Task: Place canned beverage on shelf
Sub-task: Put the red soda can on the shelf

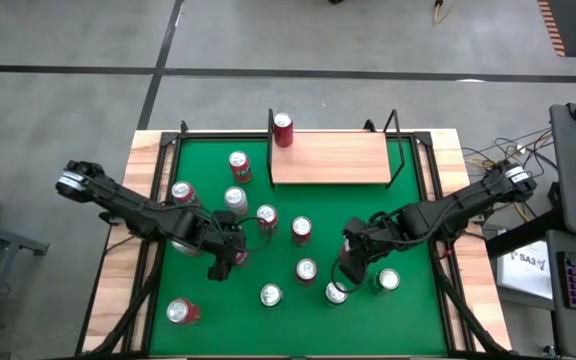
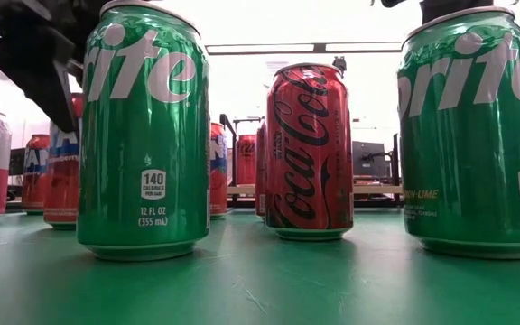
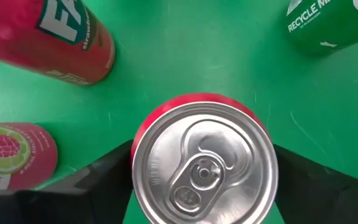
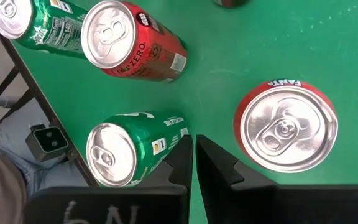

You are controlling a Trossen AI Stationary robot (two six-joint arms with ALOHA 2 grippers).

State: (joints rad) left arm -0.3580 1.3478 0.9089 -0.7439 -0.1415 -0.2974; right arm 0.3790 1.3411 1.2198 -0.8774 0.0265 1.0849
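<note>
The left gripper straddles an upright red can on the green felt, 1 finger on each side with jaws spread, while the right gripper hangs pressed together among other cans, and the shelf carries 1 red can at its back-left corner.

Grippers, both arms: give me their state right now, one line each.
Left gripper: fingers either side of a red can; grip cannot be told.
Right gripper: shut, holding nothing, above the green tabletop.

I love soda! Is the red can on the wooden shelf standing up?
Yes, the red can stands upright on the shelf: its round silver top faces straight up.
</note>
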